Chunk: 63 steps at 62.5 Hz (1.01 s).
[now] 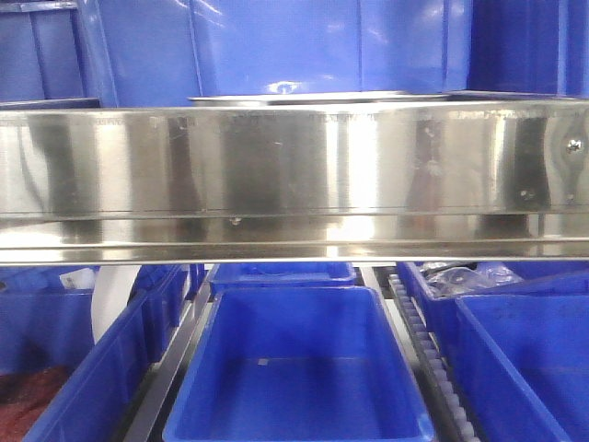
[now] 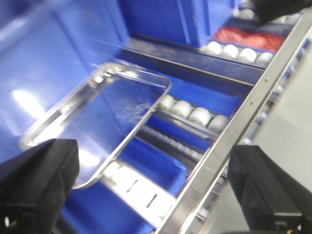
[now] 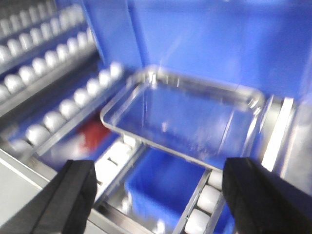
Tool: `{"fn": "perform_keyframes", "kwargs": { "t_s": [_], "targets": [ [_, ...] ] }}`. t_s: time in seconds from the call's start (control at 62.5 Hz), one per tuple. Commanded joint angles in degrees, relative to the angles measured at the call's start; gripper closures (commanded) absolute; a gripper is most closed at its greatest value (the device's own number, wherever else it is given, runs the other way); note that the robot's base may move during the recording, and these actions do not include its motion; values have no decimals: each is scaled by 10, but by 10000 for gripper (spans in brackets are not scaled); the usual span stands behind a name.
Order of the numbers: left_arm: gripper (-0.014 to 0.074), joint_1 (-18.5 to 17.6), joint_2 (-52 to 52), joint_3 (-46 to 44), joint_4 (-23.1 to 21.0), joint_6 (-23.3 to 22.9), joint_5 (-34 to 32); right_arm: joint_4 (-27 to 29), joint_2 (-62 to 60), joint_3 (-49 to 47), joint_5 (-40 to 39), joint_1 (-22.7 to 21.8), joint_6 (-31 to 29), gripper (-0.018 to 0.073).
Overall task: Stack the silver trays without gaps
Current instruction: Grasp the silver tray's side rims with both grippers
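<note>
We judge stacking not yet begun. Our left gripper [image 2: 148, 153] is spread and empty, with a lone silver tray [image 2: 97, 122] at its eleven o'clock. Our right gripper [image 3: 158, 168] is likewise spread, with an unstacked tray [image 3: 185, 114] at its twelve o'clock.

A shelf band [image 1: 294, 175] spans the front view. 1 tray [image 1: 304, 96] sits behind its top edge, with upper bins [image 1: 276, 46] behind that. Below the band stand the left bin [image 1: 55, 327], middle bin [image 1: 299, 368] and right bin [image 1: 525, 359], with a roller track [image 1: 428, 354] between the last 2. In the left wrist view a tray [image 2: 105, 114] lies on rollers [image 2: 190, 112]. In the right wrist view a tray [image 3: 185, 114] lies across rollers [image 3: 207, 195] above a bin [image 3: 163, 187].
</note>
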Motion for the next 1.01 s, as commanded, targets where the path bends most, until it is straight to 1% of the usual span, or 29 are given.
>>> {"fn": "perform_keyframes", "kwargs": {
  "t_s": [0.0, 0.032, 0.08, 0.112, 0.144, 0.208, 0.256, 0.32, 0.384, 0.48, 0.576, 0.688, 0.736, 0.848, 0.927, 0.991],
  "targets": [
    [95, -5, 44, -81, 65, -100, 2, -19, 54, -84, 11, 0, 9, -63],
    [104, -5, 68, -102, 100, -142, 24, -34, 72, -105, 33, 0, 29, -63],
    [110, -5, 101, -145, 171, -210, 65, -72, 105, -147, 66, 0, 74, -63],
    [110, -5, 124, -172, 209, -247, 92, -102, 125, -172, 93, 0, 109, -63],
    [110, -5, 147, -199, 238, -276, 118, -132, 143, -198, 119, 0, 142, -63],
    [110, -5, 190, -244, 270, -315, 155, -184, 175, -239, 167, 0, 191, -63],
    [110, 0, 217, -273, 280, -342, 174, -214, 198, -266, 190, 0, 214, -63],
    [110, 11, 247, -308, 270, -376, 188, -225, 227, -293, 201, 0, 221, -63],
    [110, 29, 274, -331, 246, -390, 203, -222, 249, -308, 203, -2, 221, -63],
    [110, 60, 311, -344, 195, -391, 210, -219, 276, -317, 203, -2, 221, -63],
    [110, 82, 338, -345, 168, -391, 215, -203, 296, -317, 204, -13, 223, -63],
    [110, 97, 364, -345, 153, -392, 225, -153, 317, -317, 200, -38, 223, -63],
    [110, 101, 374, -345, 146, -392, 225, -120, 327, -317, 197, -52, 221, -63],
    [110, 103, 390, -345, 144, -392, 223, -67, 346, -317, 196, -71, 185, -63],
    [110, 103, 400, -345, 144, -392, 222, -54, 358, -317, 196, -73, 137, -63],
    [110, 103, 407, -345, 144, -392, 218, -54, 365, -317, 195, -73, 124, -63]
  ]
}}
